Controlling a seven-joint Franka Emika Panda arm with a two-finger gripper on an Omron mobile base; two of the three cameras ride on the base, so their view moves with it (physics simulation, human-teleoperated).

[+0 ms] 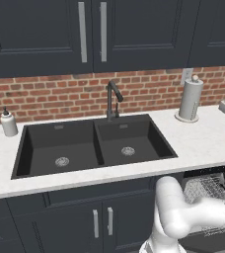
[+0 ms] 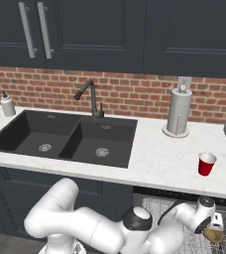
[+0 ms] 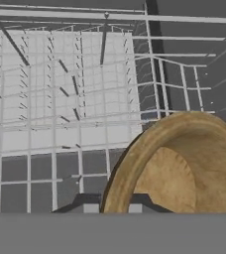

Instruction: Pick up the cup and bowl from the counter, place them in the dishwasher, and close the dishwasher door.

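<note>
Bowl step, at the placing stage. Gripper (image 2: 215, 232) is down over the dishwasher rack (image 3: 65, 99) with the wooden bowl (image 3: 184, 163) tipped on edge right at the fingertips, its hollow facing the hand camera. Jaws look closed down on the bowl's rim, but the contact itself is hidden at the bottom of the hand view, so the grip is my reading, not a clear sighting.

Below and beyond the jaws: wire mesh and tines of the rack, pulled out over the open dishwasher (image 1: 208, 190). The bowl looks just above the wires; I can't tell whether it touches them.

Next move, as I judge it: lower a little further until the bowl sits between tines, then release and lift straight out so the fingers don't snag the wires. Risk: the bowl rolls once released, since it stands on edge.

Up and away from the jaws, the cup (image 2: 206, 164) stands upright on the counter (image 2: 154, 158), well apart from the gripper, not yet picked. The door gets closed last.
</note>
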